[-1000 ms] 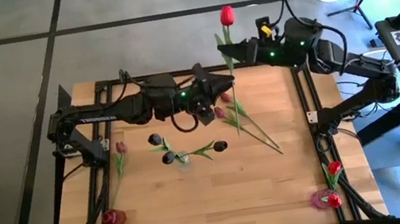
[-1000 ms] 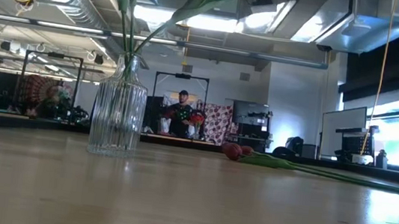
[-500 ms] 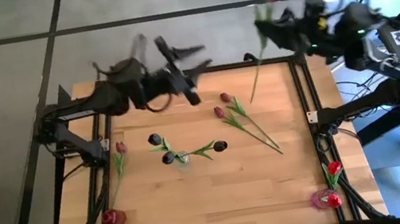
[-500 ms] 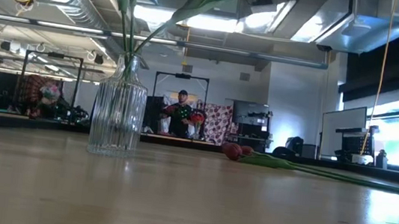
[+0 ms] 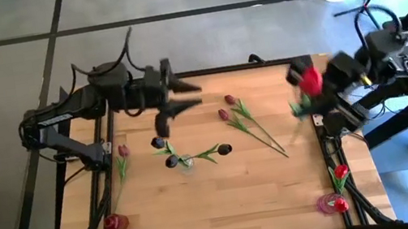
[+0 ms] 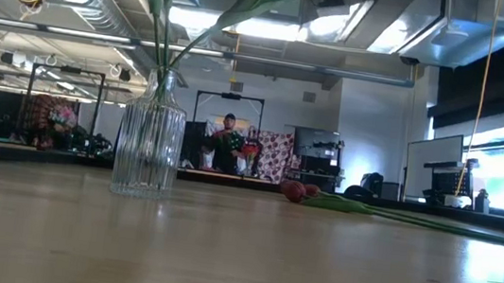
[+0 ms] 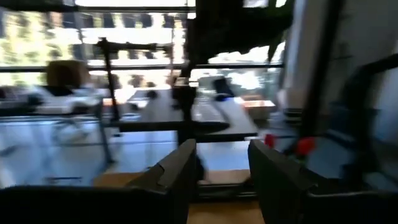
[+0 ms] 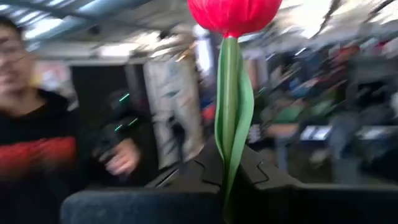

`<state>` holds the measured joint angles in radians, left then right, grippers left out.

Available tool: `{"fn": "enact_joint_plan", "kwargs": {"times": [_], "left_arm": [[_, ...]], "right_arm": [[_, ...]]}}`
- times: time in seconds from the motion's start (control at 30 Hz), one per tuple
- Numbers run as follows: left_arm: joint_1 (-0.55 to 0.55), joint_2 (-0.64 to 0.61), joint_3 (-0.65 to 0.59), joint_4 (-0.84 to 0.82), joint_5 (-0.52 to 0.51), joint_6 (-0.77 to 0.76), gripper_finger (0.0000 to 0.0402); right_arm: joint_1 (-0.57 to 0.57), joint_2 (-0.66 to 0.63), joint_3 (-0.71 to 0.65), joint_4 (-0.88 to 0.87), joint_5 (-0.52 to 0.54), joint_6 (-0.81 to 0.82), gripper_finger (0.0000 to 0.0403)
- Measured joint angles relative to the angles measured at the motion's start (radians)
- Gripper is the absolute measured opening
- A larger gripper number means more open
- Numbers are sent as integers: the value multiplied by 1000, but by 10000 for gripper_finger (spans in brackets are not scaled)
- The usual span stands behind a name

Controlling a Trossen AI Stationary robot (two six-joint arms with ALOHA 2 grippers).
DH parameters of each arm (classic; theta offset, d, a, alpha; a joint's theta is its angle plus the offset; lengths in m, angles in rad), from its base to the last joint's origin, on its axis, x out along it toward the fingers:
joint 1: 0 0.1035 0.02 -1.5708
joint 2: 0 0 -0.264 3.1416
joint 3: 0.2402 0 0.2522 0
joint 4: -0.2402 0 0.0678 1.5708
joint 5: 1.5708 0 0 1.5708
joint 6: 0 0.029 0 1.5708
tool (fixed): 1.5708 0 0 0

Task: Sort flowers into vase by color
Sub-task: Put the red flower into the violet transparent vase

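High view gives me the wooden table (image 5: 226, 201) first, with my left arm reaching in over its left-hand edge and my right arm swung out past its right-hand edge. My left gripper (image 5: 185, 99) hangs above the boards with its two fingers spread apart and nothing between them; in the left wrist view the dark fingers (image 7: 177, 171) show a clear gap. My right gripper (image 5: 325, 99) is clenched on the green stem of a red tulip (image 5: 311, 82), whose head stands just above the fingers; the right wrist view shows the stem rising from the closed jaws. Below and right of the left gripper stands the glass vase (image 6: 149, 135) holding dark tulips (image 5: 170, 162), their heads cut off in the low view. Two mauve tulips (image 5: 225, 108) lie between the grippers. Motion blur smears the right arm.
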<state>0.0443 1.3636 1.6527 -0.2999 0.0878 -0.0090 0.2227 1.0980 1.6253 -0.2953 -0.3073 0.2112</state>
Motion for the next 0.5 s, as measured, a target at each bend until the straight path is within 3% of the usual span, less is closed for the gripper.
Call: {"fn": "enact_joint_plan", "kwargs": {"times": [0.13, 0.37, 0.5], "left_arm": [[-54, 2, 0, 5, 89, -32, 140], [-92, 2, 0, 6, 46, -36, 144], [-116, 5, 0, 27, 54, -85, 144]], "right_arm": [[155, -26, 0, -113, 0, -33, 2], [364, -175, -10, -291, 61, -121, 2], [454, -322, -102, -298, 71, -115, 2]]}}
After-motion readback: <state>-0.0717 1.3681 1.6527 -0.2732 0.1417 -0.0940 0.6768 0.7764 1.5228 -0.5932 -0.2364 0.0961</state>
